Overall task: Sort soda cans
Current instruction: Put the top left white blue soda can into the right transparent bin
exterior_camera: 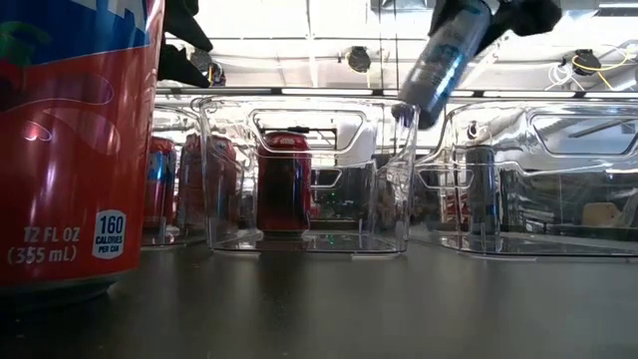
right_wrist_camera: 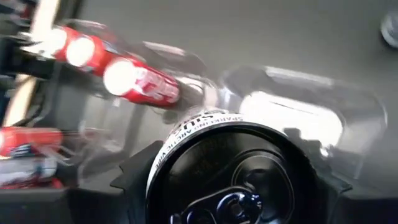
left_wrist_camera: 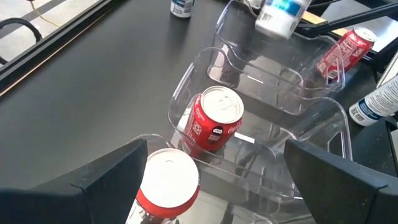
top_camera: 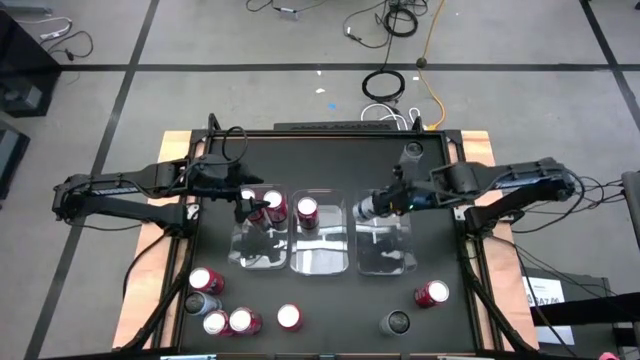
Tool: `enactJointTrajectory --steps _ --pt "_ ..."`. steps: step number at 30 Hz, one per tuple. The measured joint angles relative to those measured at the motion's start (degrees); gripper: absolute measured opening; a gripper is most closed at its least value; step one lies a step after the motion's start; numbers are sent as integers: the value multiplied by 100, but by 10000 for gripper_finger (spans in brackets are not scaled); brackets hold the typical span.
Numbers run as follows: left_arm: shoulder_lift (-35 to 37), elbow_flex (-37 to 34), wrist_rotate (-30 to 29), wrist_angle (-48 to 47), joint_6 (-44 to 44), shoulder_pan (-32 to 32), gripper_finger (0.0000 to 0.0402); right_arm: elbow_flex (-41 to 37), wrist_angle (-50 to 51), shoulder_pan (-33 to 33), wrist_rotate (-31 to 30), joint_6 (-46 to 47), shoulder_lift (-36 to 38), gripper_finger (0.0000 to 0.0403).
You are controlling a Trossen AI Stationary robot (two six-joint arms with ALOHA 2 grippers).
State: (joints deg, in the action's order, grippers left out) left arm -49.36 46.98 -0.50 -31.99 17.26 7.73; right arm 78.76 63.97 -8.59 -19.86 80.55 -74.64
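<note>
High view: the right gripper (top_camera: 372,207) carries a grey can (top_camera: 364,208) tilted over the right bin (top_camera: 385,262), jaws clamped on it (presumably for release there). Left gripper (top_camera: 250,205), jaws spread, hovers over red cans (top_camera: 274,207) in the left bin (top_camera: 240,255).

Count: twelve soda cans (top_camera: 288,317), three clear bins (top_camera: 320,262).
Eight red cans (top_camera: 432,293); four grey cans (top_camera: 395,322), one gripped by the right gripper (top_camera: 378,206).
</note>
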Motion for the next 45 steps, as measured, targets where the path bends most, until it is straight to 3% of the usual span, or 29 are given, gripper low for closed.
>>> enactJointTrajectory --steps 16,32,45 --pt "0 0 1 4 -299 0 385 0 347 101 45 611 -1499 256" --pt "0 0 1 4 -283 0 385 0 351 490 70 372 -2167 256" --pt "0 0 1 4 -267 1 385 0 283 576 68 204 -2233 258"
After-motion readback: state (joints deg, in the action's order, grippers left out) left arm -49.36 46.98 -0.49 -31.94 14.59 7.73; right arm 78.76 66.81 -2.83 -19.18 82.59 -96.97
